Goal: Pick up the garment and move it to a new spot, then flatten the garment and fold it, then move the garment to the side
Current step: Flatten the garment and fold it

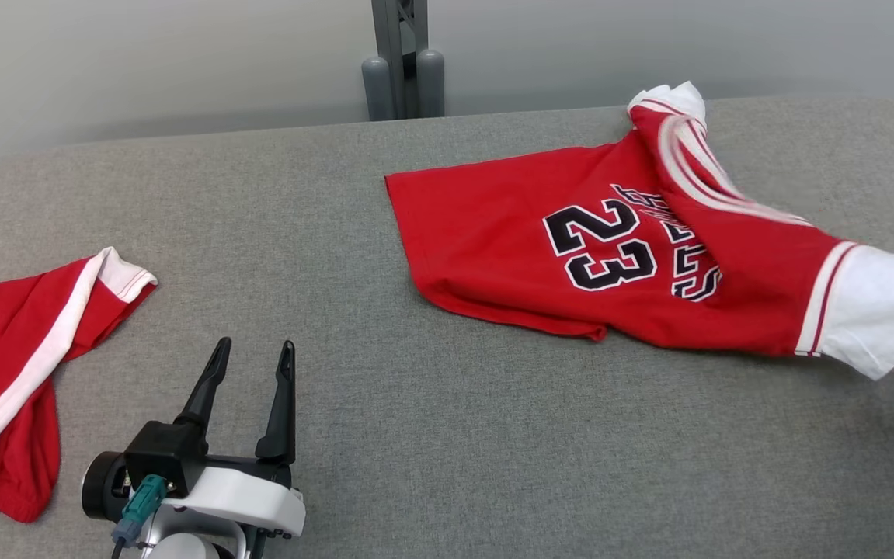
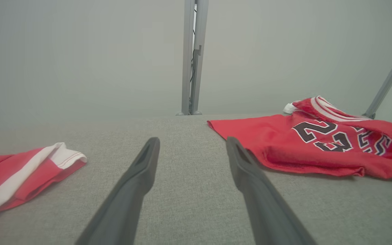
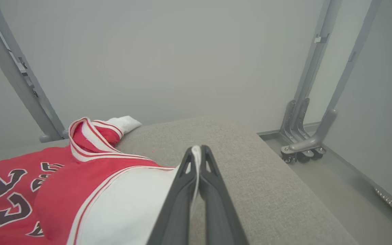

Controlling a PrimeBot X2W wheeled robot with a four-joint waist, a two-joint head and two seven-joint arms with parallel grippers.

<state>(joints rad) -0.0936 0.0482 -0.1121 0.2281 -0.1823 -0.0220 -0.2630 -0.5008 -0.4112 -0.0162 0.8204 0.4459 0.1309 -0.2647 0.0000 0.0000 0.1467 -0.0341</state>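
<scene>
Here the right tool pinches the garment

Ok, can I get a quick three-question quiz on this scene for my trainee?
1. True or false: the left gripper is open and empty.
2. Which part of the jersey does the right gripper pinch? A) collar B) white sleeve C) bottom hem
3. Fill in: the jersey's number is __.
Key: 1 true; 2 B; 3 23.
</scene>
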